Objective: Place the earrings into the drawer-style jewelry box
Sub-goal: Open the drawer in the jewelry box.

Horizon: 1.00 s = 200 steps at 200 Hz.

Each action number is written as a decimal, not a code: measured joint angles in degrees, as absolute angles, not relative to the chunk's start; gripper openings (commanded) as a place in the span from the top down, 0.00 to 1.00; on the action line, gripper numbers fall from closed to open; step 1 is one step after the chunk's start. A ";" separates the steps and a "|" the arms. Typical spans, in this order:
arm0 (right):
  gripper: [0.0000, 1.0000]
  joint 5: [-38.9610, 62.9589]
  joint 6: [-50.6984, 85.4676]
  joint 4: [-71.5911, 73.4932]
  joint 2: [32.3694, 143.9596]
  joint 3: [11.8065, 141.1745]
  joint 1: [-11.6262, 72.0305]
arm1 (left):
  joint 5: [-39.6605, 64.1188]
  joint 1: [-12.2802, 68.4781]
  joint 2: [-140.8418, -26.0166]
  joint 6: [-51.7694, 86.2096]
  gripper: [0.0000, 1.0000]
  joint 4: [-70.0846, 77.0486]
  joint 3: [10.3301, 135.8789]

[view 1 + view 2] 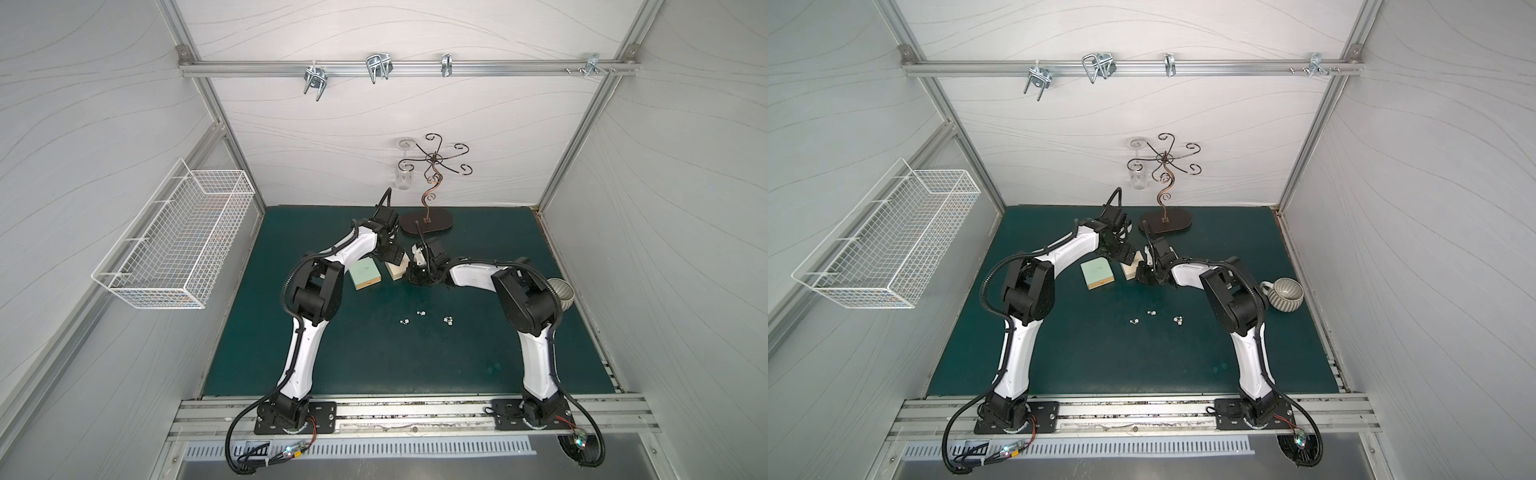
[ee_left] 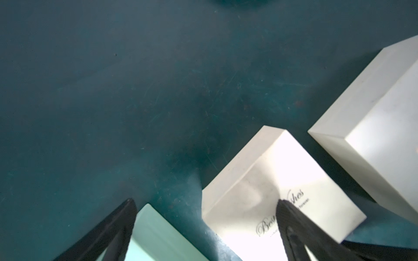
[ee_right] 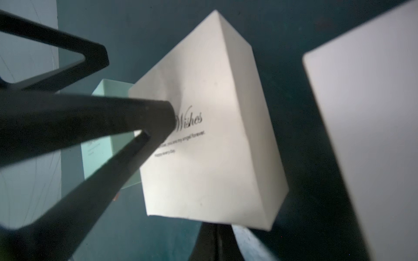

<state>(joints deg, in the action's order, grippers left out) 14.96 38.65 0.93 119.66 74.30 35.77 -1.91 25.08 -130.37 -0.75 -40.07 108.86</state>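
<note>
The drawer-style jewelry box [image 1: 395, 273] is a cream box with "Best Wishes" printed on its top [image 3: 214, 140], lying mid-table. My left gripper [image 2: 204, 202] is open wide above it. One of its fingers [image 3: 156, 117] presses on the printed top, and the other finger [image 2: 126, 217] sits beyond the mint box [image 2: 156, 235]. My right gripper [image 3: 217, 230] is shut at the cream box's near end; whether it pinches anything there is hidden. The earrings lie loose on the green mat nearer the front, as three small silvery clusters [image 1: 405, 321] [image 1: 421, 312] [image 1: 447, 320].
The mint box [image 1: 365, 273] lies just left of the cream one. A larger white box [image 3: 373, 135] stands on its other side. Behind them stands a scrolled metal stand on a dark oval base [image 1: 427, 223]. A ribbed grey cup [image 1: 1283, 294] sits at the right, and a wire basket [image 1: 174, 237] hangs on the left wall.
</note>
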 measured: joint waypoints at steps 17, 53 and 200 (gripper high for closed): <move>1.00 15.27 38.83 1.02 119.28 73.78 35.70 | -2.09 25.08 -130.50 -0.54 0.01 -40.07 108.97; 1.00 15.57 39.20 1.52 118.26 72.20 35.70 | -2.37 25.08 -130.52 -0.23 0.01 -40.10 108.99; 1.00 16.29 39.22 1.93 114.10 66.54 35.66 | -2.61 25.08 -130.56 0.05 0.01 -40.07 109.08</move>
